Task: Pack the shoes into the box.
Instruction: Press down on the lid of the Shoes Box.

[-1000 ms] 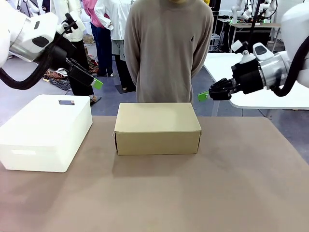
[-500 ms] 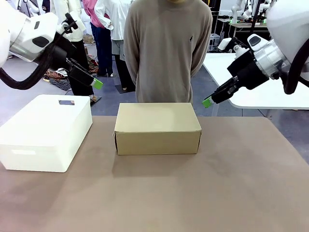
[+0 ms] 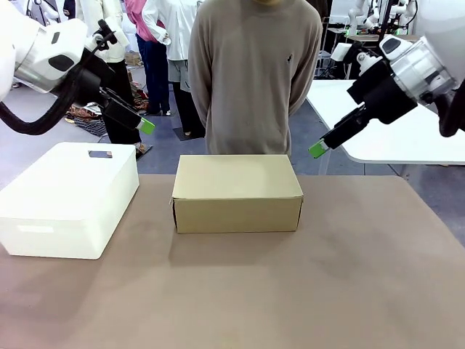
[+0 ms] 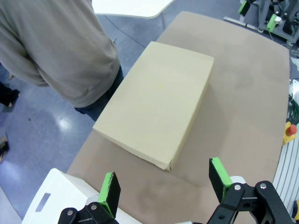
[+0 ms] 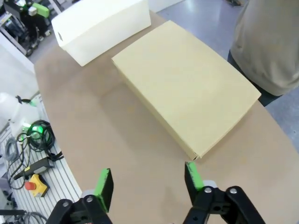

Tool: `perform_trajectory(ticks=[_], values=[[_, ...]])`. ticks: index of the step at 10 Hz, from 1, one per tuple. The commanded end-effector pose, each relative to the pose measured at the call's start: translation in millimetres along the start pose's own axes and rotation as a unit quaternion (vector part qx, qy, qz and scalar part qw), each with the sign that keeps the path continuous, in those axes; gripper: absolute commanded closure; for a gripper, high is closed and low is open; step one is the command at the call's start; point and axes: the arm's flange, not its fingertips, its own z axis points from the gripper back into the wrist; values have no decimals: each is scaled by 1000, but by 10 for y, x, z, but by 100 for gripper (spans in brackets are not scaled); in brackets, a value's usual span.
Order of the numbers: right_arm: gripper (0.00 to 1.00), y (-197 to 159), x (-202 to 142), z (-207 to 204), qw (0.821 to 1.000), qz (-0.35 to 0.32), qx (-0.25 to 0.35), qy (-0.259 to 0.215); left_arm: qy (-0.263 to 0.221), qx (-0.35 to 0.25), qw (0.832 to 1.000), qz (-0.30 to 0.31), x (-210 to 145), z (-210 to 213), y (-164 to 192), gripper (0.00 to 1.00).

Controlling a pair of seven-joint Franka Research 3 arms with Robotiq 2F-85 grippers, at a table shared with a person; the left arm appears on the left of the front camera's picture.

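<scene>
1. Right pincer (image 3: 317, 150) — changed since a second ago: then pressed together near the far right corner of the box, it has lifted, swung rightward and spread; its wrist view shows both green pads (image 5: 192, 175) well apart, holding nothing.
2. Left pincer (image 3: 145, 126) — unchanged, raised above the far left of the desk (image 3: 363, 276), spread wide and empty.
3. Box (image 3: 237, 193) — tan cardboard, lid down flat, at the middle of the desk toward the far edge, just in front of the person (image 3: 254, 73).
4. White plastic box (image 3: 69, 196) — left of the box, apart from it.
5. Shoes — hidden from view; presumably inside the box, though the frames cannot confirm.
6. Judgement — a closed lid and a releasing, withdrawing arm suggest packing is finished or nearly so.
</scene>
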Motion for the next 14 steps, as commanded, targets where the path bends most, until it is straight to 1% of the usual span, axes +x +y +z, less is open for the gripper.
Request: perform_trajectory(ticks=[1,4,6,7,9,10,12,14], values=[[0,90,45,83,1000,-12,-8,15,-6,-10,1000,-3,-3,6,14,0],[0,112,31,70,1000,-13,-14,7,-6,-10,1000,-3,-3,6,14,0],[0,114,34,68,999,5,-38,1,-6,-10,1000,-3,-3,6,14,0],[0,98,46,82,1000,1,-5,3,0,0,1000,0,0,0,0,0],[0,98,46,82,1000,1,-5,3,7,-4,1000,-24,346,-33,-76,0],[0,98,46,82,1000,1,-5,3,7,2,1000,-21,507,-124,-82,0],[0,98,46,82,1000,1,-5,3,7,9,1000,-8,712,-320,-89,0],[0,98,46,82,1000,1,-5,3,20,13,1000,-5,865,-556,-77,0]])
